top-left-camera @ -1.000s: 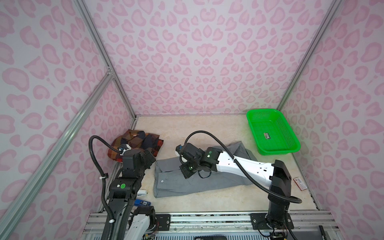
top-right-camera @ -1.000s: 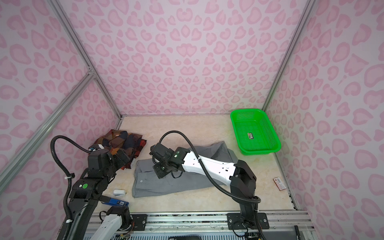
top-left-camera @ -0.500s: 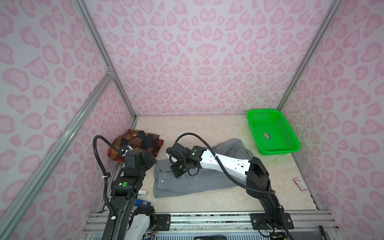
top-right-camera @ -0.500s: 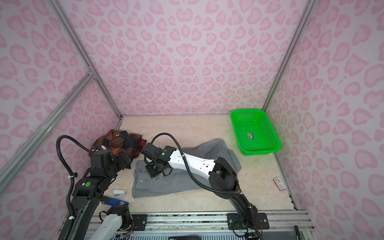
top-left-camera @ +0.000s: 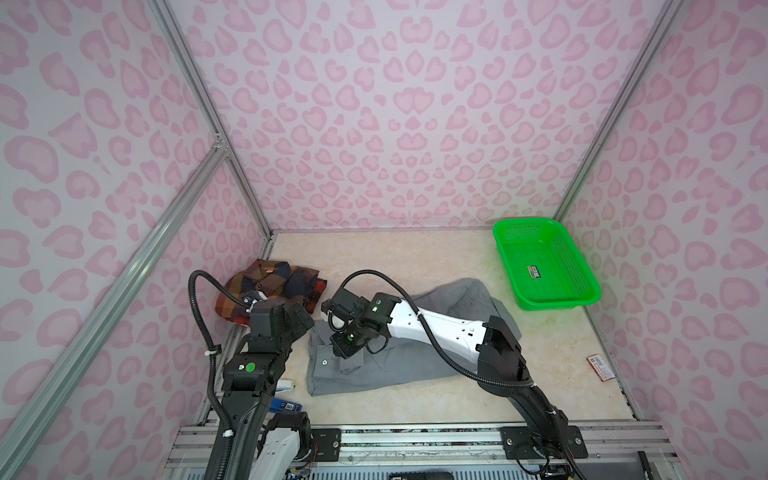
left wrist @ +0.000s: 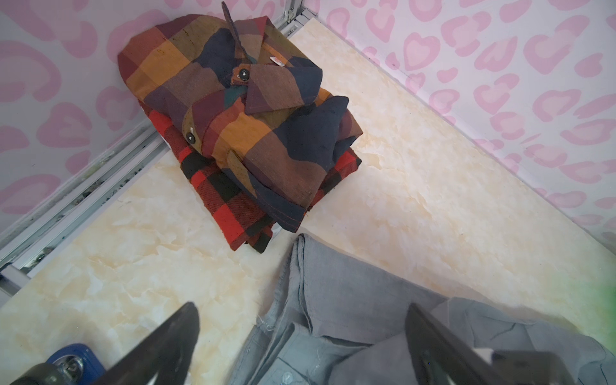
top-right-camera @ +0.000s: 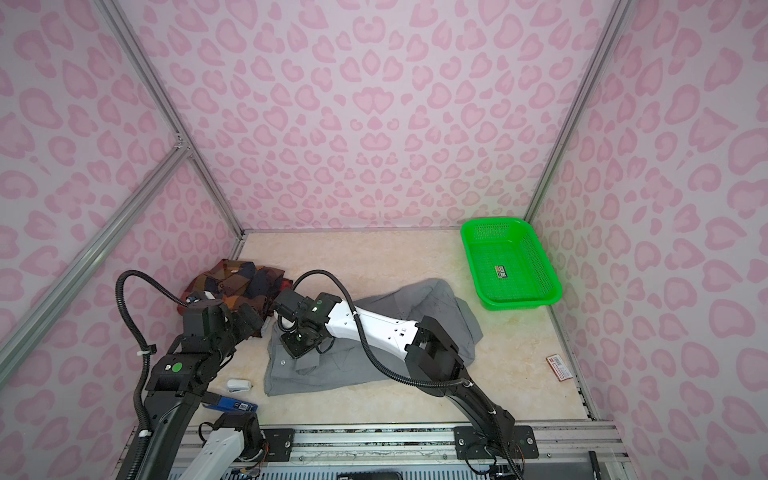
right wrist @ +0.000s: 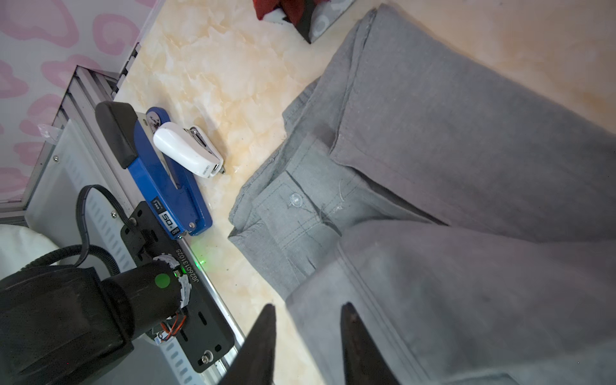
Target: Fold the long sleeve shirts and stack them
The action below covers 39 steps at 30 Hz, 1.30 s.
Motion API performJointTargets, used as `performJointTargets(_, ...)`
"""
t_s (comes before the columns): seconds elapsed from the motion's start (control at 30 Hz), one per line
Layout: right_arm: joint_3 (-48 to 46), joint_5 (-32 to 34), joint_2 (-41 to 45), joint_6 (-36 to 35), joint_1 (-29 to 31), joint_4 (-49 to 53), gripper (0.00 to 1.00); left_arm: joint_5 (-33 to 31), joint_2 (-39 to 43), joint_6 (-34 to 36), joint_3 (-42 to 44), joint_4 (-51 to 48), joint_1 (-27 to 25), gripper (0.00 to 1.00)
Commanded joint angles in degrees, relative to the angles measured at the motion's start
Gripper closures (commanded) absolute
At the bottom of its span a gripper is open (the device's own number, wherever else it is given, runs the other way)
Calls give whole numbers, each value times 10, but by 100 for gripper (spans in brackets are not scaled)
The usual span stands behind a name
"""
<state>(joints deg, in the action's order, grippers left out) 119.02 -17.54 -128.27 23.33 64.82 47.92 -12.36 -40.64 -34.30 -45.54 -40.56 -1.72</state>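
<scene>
The right pincer, shut a second ago as it carried a fold of the plain gray button-up shirt leftward, now stands narrowly parted. It seems to have let the cloth go on the marbled bench beside the folded orange-and-navy plaid shirt, so this fold looks laid. The left pincer hangs wide and empty.

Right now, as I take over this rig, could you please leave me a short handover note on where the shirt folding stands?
Left gripper: open, hovering by the gray shirt's far left corner, holding nothing.
Right gripper: jaws parted just above the gray shirt, gripping nothing.
Plaid shirt: folded, atop a red-and-black checked garment in the far left corner.
Done: plaid shirt folded; gray shirt partly folded.
Left: finish folding the gray shirt, stack it on the plaid one.
</scene>
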Motion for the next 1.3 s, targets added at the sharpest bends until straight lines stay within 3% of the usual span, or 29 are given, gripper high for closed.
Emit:
performJointTargets(0.0,-3,-18,14,3,-10,-2,55,22,-1,-5,5,0,1,2)
performJointTargets(0.1,0,-16,29,-1,-13,1,52,46,1,-14,6,-4,1,2)
performJointTargets(0.2,-8,-13,59,-1,-25,9,51,110,6,-23,23,-3,1,2)
performJointTargets(0.33,-125,-6,165,15,-74,-54,51,206,29,-62,77,15,-1,2)
performJointTargets(0.43,-208,-13,236,25,-125,-88,50,222,48,-80,118,29,-27,2)
performJointTargets(0.63,-344,-17,327,20,-206,-122,49,108,30,-88,131,44,-201,2)
performJointTargets(0.83,-464,-29,411,23,-269,-151,49,-7,-123,-77,73,40,-348,2)
performJointTargets(1.13,-551,-32,533,12,-351,-141,49,-131,-435,-77,-146,-42,-495,2)
performJointTargets(1.27,-572,-35,579,6,-374,-134,50,-144,-536,-75,-188,-82,-500,3)
